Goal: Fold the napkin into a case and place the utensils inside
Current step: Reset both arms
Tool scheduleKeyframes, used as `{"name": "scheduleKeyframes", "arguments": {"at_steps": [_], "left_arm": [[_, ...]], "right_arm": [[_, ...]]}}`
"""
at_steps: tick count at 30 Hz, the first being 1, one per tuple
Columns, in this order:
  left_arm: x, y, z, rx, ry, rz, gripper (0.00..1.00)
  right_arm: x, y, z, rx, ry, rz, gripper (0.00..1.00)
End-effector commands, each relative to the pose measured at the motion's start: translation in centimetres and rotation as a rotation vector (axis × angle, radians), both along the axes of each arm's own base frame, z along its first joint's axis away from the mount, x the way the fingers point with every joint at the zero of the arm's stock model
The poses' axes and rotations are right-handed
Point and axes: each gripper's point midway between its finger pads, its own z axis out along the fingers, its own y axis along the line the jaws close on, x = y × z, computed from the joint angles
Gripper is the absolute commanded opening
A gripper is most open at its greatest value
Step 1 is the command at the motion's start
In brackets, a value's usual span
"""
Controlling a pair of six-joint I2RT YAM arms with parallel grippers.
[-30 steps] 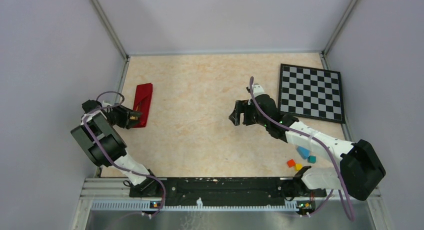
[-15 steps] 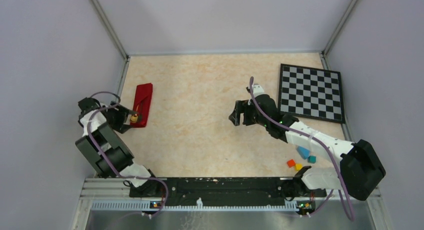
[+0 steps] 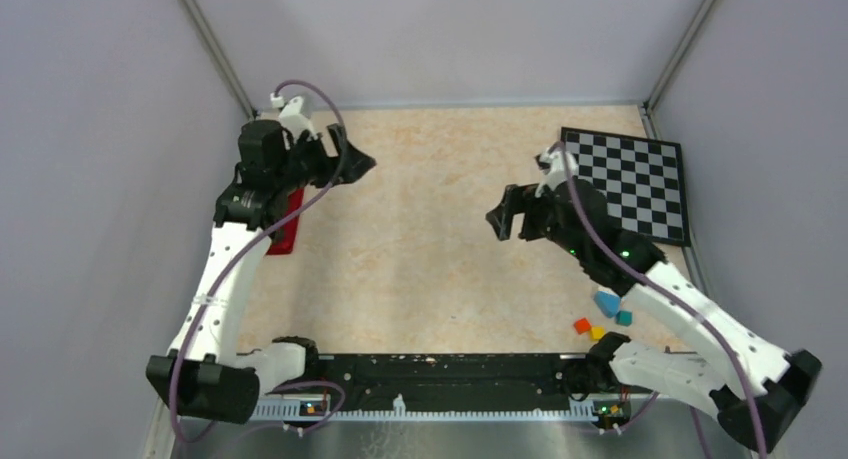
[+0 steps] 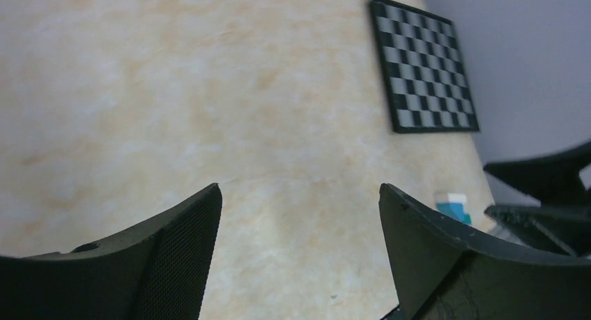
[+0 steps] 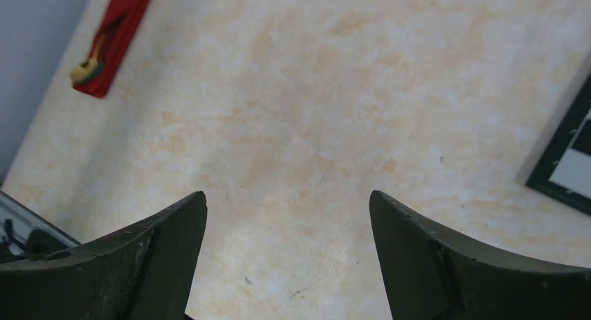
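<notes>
The case point(image 5: 115, 34) lies lengthwise near-to-far, the spoon point(image 5: 83, 70) bowl at its near end.

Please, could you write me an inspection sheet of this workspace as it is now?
Surface: beige marbled table, no spill seen.
Job's things: red case lies by the left edge; gold spoon shows its bowl at the case's near end; fork not made out.
Clutter: checkerboard far right; four small coloured blocks near right.
Grippers: left gripper and right gripper, jaws open and empty, above the table.
Cables: a purple cable along each arm; no snag seen.
Surroundings: grey walls, metal frame posts.
</notes>
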Motion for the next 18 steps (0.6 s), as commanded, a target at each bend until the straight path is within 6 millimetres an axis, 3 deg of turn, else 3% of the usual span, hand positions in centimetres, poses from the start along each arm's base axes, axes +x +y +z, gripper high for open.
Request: {"name": "scheduleKeyframes", "arguments": {"at_steps": [1,5,10,13,18], "left_arm": [[-4.5,-7.3,10.7,0.009,-0.361,-0.272,0.91],[-10.5,-10.5,17.7,-0.07,-0.601,-0.443,0.99],[-15.7,-9.1,23.1,-0.145,-0.819,-0.458,0.99],[-17.6,-7.7,25.0,-0.16,-0.89,-0.419,0.99],[-20.2,-6.4,26.9,-0.178,-0.952,-0.399,0.99]], "right_arm": [[-2.5,-6.5,10.2,0.003,-0.197,-0.134,0.86],[-5.6,-11.1,17.8,0.036,-0.346,-0.199,0.87],[-9.6,-15.8,24.8,0.099,-0.476,-0.259,0.87],[-11.5,-17.6,27.4,0.152,-0.567,-0.269,0.87],[-12.6,-18.3,29.0,0.199,-0.632,-0.266,0.87]]}}
